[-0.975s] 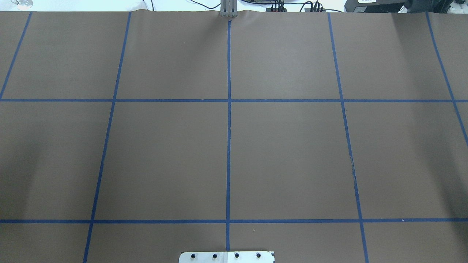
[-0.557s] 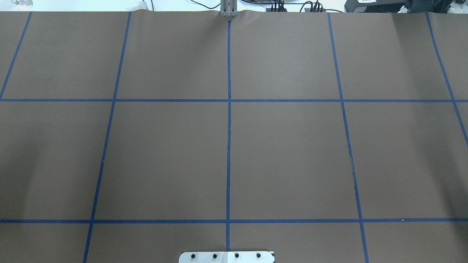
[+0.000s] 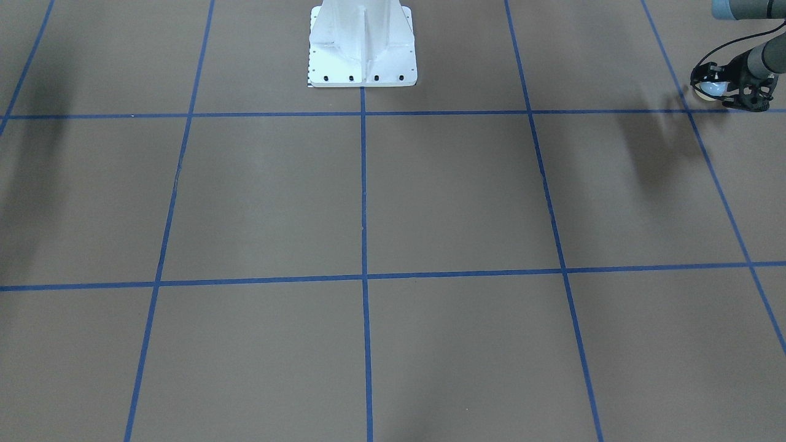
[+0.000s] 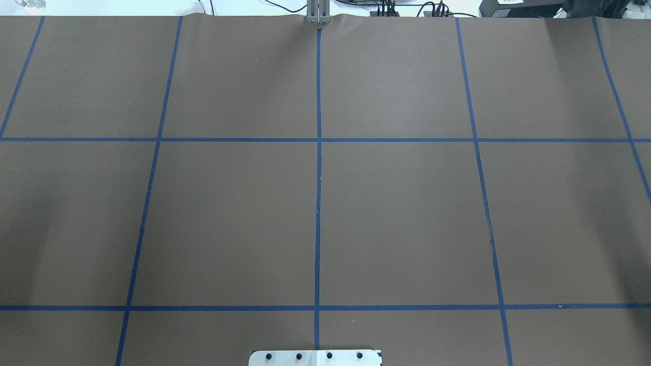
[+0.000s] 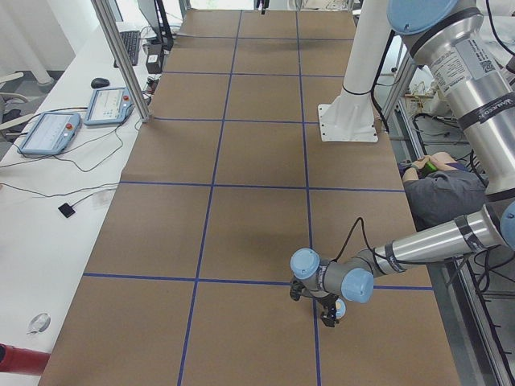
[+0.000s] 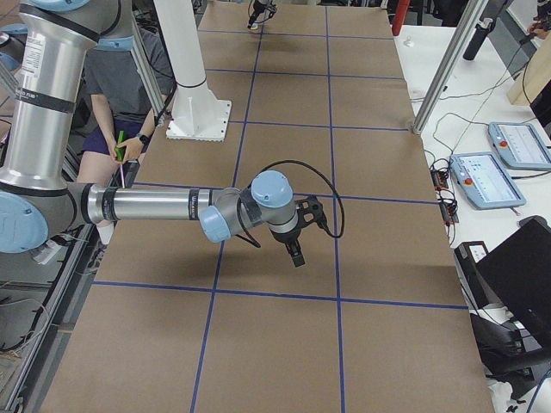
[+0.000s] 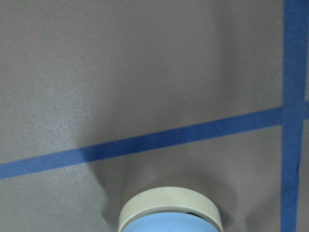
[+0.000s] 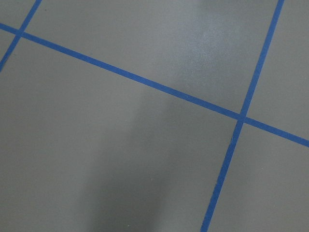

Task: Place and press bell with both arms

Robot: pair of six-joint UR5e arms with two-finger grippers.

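The light-blue bell (image 3: 711, 89) with its tan base sits between the fingers of my left gripper (image 3: 721, 92) at the table's left end, low over the brown mat near a blue tape line. The exterior left view shows the same gripper (image 5: 331, 312) and bell (image 5: 341, 306). The left wrist view shows the bell (image 7: 170, 210) close at the bottom edge, base rim away from the camera. My right gripper (image 6: 297, 256) hangs above the mat at the right end, fingers down; it is open. The overhead view shows neither arm.
The white bolted pedestal (image 3: 362, 49) stands at the robot's side of the mat. A seated person (image 5: 442, 197) is behind it. Side tables hold tablets (image 6: 482, 179) and cables. An aluminium post (image 5: 121, 56) stands at the far table edge.
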